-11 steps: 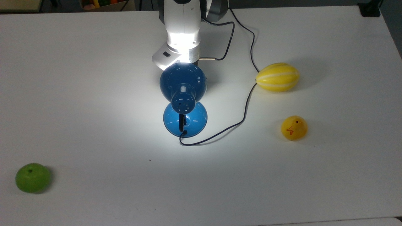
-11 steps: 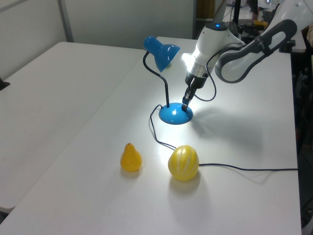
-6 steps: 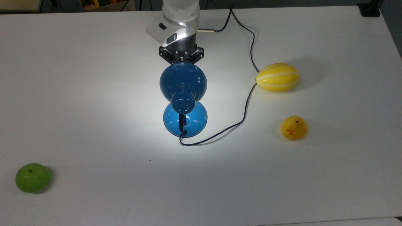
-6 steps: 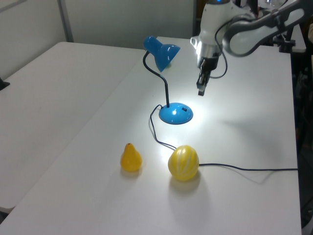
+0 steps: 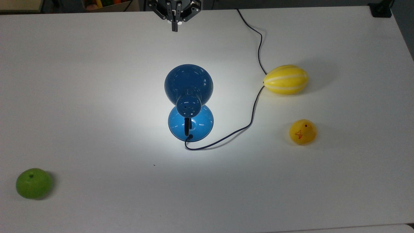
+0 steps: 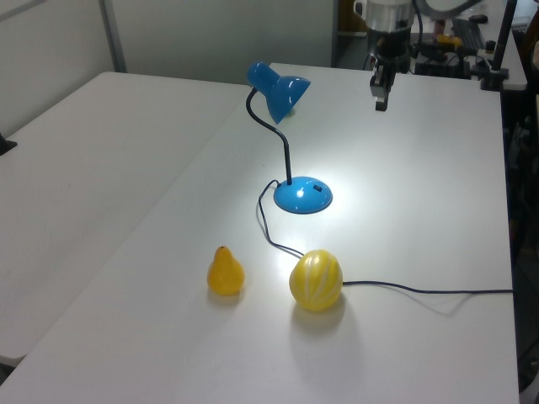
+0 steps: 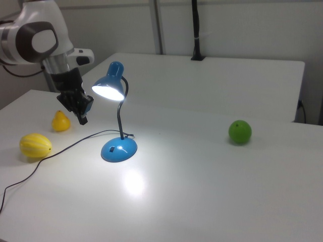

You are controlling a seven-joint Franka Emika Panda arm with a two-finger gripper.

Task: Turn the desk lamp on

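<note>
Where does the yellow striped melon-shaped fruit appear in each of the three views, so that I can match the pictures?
Top view: yellow striped melon-shaped fruit lies right of centre, beside the thin black cord.
Left view: it lies low, near the centre.
Right view: it lies at the far left.
Shared landmark: the lit glossy blue desk lamp stands near the middle.

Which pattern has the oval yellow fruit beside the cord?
Yellow melon with pale lengthwise stripes, clearest in the top view.

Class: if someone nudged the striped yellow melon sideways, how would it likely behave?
The melon is oval and smooth, so it would probably roll or wobble rather than slide. The lamp's cord runs right beside it and might snag or get dragged.
</note>
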